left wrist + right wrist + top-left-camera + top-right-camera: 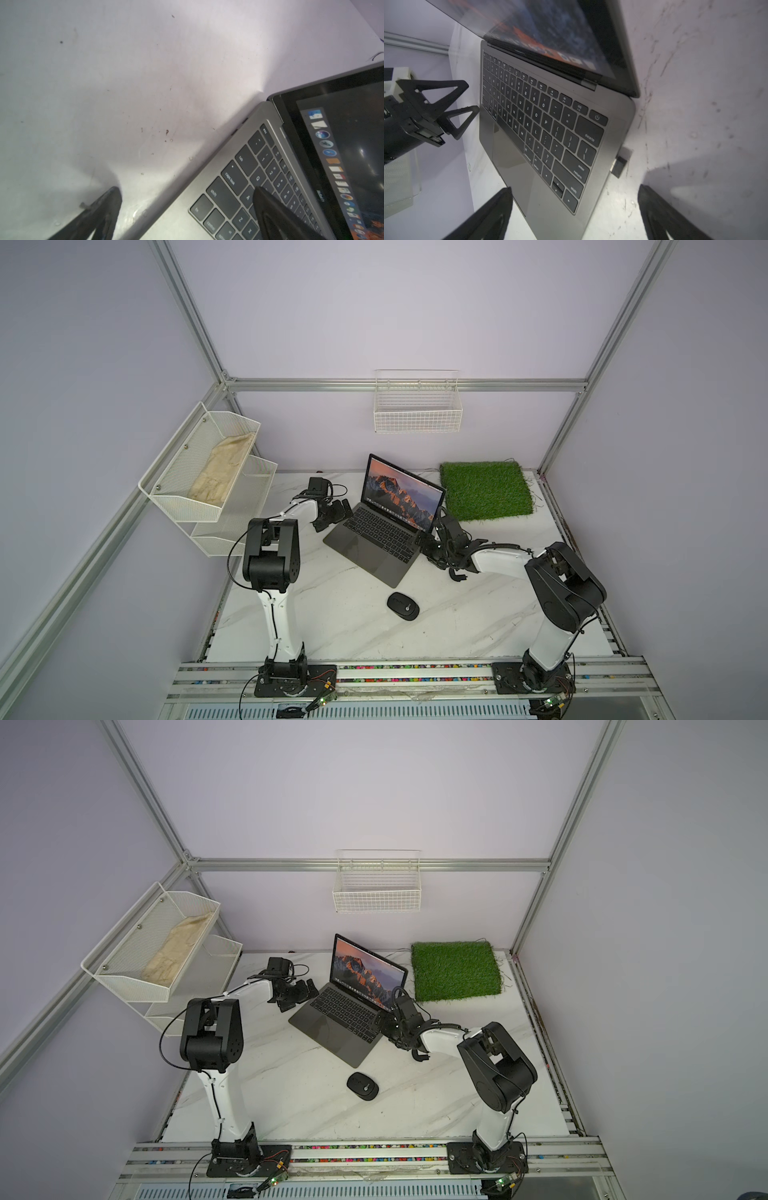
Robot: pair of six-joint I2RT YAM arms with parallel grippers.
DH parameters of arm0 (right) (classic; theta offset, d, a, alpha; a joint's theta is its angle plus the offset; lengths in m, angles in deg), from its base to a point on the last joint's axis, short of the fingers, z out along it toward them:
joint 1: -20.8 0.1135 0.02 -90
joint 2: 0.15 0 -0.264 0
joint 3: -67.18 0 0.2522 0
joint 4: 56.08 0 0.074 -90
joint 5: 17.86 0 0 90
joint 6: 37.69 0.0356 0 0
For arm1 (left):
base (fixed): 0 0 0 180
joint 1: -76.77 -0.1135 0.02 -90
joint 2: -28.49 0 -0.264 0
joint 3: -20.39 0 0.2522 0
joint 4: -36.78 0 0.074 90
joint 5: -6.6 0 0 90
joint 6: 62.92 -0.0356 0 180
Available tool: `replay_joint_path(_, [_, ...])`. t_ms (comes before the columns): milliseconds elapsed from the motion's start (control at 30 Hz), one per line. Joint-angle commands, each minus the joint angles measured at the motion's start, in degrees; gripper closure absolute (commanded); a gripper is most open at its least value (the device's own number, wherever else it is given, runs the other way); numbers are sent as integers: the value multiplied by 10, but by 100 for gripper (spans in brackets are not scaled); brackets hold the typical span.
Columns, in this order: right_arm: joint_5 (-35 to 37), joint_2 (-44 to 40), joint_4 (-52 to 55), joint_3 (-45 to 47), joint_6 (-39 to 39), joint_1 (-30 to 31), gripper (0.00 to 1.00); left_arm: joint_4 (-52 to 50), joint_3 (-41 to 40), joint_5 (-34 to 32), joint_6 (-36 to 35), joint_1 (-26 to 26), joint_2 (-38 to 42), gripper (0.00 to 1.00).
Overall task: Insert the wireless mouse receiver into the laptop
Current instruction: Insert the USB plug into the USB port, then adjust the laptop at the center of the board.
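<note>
Marbled white tabletop (457, 614) is carrying the open laptop (374, 547), and the wireless mouse receiver (619, 164) is sitting plugged into its right edge, so insertion is looking done. Beside it the right pincer (575, 188) is gaping wide and empty. Across the keyboard the left pincer (187, 189) is hanging open too, also holding nothing. Only turning the laptop straight and then backing away seem left.

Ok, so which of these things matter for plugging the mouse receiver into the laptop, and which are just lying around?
Job: laptop; wireless mouse receiver at its side edge; right gripper, open beside it.
Lying about: black mouse; grass mat; wire basket; mesh shelf holding a cloth.
</note>
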Motion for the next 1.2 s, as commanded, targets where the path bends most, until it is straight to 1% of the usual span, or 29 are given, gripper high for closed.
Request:
replay_joint_path(0, [-2, 12, -18, -2, 45, 5, 3, -48, -49, 25, 14, 5, -4, 0])
replay_joint_path(200, [1, 45, -24, -29, 10, 6, 3, -36, -106, 47, 33, 34, 18, 0])
replay_joint_path(400, [12, 96, 30, -115, -71, 4, 3, -27, -181, 52, 56, 62, 64, 0])
replay_joint_path(533, [7, 138, 59, -167, -143, -20, 3, -2, -231, 67, 81, 78, 100, 0])
replay_joint_path(633, [-18, 185, 68, -217, -190, -43, 3, 6, -238, 80, 98, 95, 103, 0])
replay_joint_path(767, [-21, 229, 88, -269, -246, -65, 3, 25, -253, 64, 131, 114, 124, 0])
replay_joint_path(867, [-24, 232, 87, -281, -278, -77, 3, 48, -271, 53, 151, 115, 143, 0])
replay_joint_path(1000, [-15, 202, 87, -260, -316, -81, 3, 36, -256, 22, 135, 106, 143, 0])
replay_joint_path(1100, [3, 155, 89, -228, -343, -82, 3, 23, -236, 12, 118, 89, 143, 0])
replay_joint_path(1167, [22, 106, 91, -197, -370, -81, 3, 14, -227, -2, 108, 76, 159, 0])
